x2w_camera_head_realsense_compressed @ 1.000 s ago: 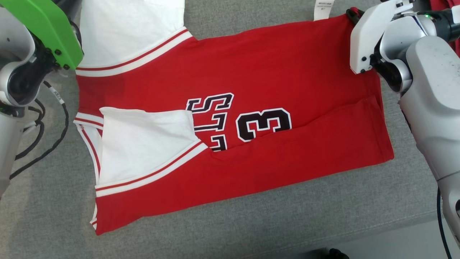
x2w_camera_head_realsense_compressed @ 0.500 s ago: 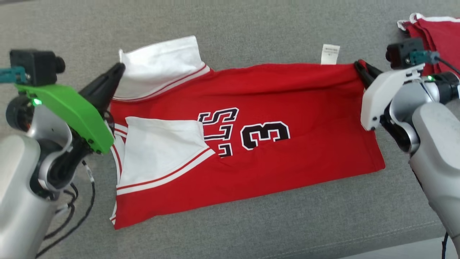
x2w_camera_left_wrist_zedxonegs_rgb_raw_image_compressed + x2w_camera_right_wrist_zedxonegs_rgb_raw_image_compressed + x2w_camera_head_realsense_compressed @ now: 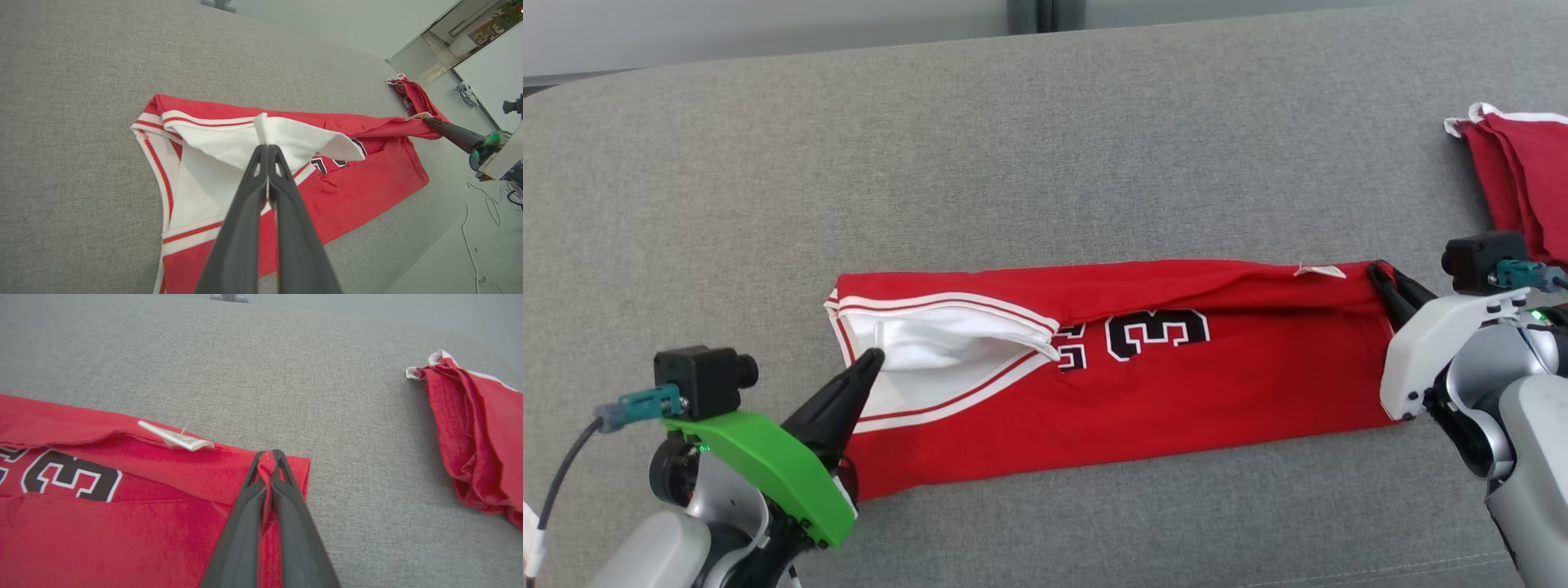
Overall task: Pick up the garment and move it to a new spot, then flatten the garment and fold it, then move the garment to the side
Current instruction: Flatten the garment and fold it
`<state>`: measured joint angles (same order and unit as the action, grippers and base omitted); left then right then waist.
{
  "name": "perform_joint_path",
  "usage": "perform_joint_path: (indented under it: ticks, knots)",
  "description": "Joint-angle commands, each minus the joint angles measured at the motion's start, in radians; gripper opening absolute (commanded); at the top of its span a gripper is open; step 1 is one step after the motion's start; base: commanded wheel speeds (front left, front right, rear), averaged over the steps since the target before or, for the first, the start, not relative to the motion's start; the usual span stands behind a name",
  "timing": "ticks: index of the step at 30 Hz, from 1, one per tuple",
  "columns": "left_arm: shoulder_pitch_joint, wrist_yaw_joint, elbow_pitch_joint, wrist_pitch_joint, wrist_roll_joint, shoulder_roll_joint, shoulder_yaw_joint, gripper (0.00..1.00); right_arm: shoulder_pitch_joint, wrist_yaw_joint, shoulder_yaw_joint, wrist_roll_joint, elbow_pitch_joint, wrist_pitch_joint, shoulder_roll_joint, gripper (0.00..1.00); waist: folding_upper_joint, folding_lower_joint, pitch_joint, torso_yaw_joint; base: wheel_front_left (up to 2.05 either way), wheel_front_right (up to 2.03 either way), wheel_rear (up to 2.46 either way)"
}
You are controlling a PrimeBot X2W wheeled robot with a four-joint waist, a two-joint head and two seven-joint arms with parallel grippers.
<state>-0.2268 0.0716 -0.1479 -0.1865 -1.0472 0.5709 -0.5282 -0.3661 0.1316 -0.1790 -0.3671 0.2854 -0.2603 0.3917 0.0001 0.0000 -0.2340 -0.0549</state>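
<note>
We take this for a robotics lab or test room, not a home. The work surface (image 3: pixel 1045 147) is a broad bench padded in plain grey fabric, with a red jersey (image 3: pixel 1176 384) lying on it and a pile of red garments (image 3: pixel 1523 180) near its edge. Beyond the bench we see a bare grey floor (image 3: pixel 429 265) with loose white cables (image 3: pixel 467 241) trailing across it, and a blank pale wall (image 3: pixel 327 20).

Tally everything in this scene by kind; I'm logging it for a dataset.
Red garments: 2, the jersey and a bundled garment at the right.
Grippers: 2, left gripper and right gripper, each shut on the jersey.
Care label: 1, on the jersey.
Total: 5.
</note>
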Motion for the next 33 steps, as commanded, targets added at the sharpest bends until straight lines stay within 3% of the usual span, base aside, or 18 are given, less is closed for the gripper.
perform_joint_path:
  ticks: [1, 11, 13, 14, 15, 21, 27, 33]
  knots:
    - [0.023, 0.001, 0.007, 0.011, -0.005, -0.010, -0.005, 0.00, 0.024, -0.002, 0.018, 0.008, -0.016, -0.008, -0.005, 0.00, -0.0001, 0.0000, 0.010, 0.014, 0.00, 0.00, 0.00]
    - [0.082, -0.020, 0.079, 0.035, -0.016, -0.015, -0.020, 0.00, 0.128, -0.002, 0.084, 0.052, -0.129, -0.063, -0.022, 0.00, -0.0001, 0.0000, 0.017, 0.018, 0.00, 0.00, 0.00]
    - [0.093, -0.019, 0.088, 0.035, -0.013, -0.016, -0.028, 0.00, 0.145, -0.002, 0.087, 0.061, -0.140, -0.054, -0.026, 0.34, -0.0001, 0.0000, 0.022, 0.017, 0.00, 0.00, 0.00]
    - [0.097, -0.017, 0.097, 0.046, -0.006, -0.019, -0.029, 0.91, 0.157, -0.002, 0.087, 0.065, -0.143, -0.049, -0.030, 0.66, -0.0001, 0.0000, 0.026, 0.016, 0.00, 0.00, 0.00]
    - [0.104, -0.013, 0.105, 0.049, -0.005, -0.022, -0.032, 1.00, 0.167, -0.002, 0.090, 0.067, -0.144, -0.043, -0.034, 1.00, -0.0001, 0.0000, 0.029, 0.016, 0.00, 0.00, 0.00]
    - [0.148, 0.014, 0.116, 0.132, 0.026, -0.041, -0.016, 1.00, 0.263, -0.002, 0.118, 0.078, -0.177, -0.003, -0.058, 1.00, -0.0001, 0.0000, 0.053, 0.018, 0.00, 0.00, 0.00]
    - [0.161, 0.056, 0.130, 0.236, 0.089, -0.069, -0.004, 1.00, 0.360, -0.002, 0.159, 0.084, -0.217, -0.032, -0.074, 1.00, -0.0001, 0.0000, 0.075, 0.016, 0.00, 0.00, 0.00]
    - [0.118, 0.100, 0.172, 0.334, 0.158, -0.121, -0.003, 1.00, 0.363, -0.002, 0.219, 0.096, -0.219, -0.032, -0.103, 1.00, -0.0001, 0.0000, 0.098, 0.015, 0.00, 0.00, 0.00]
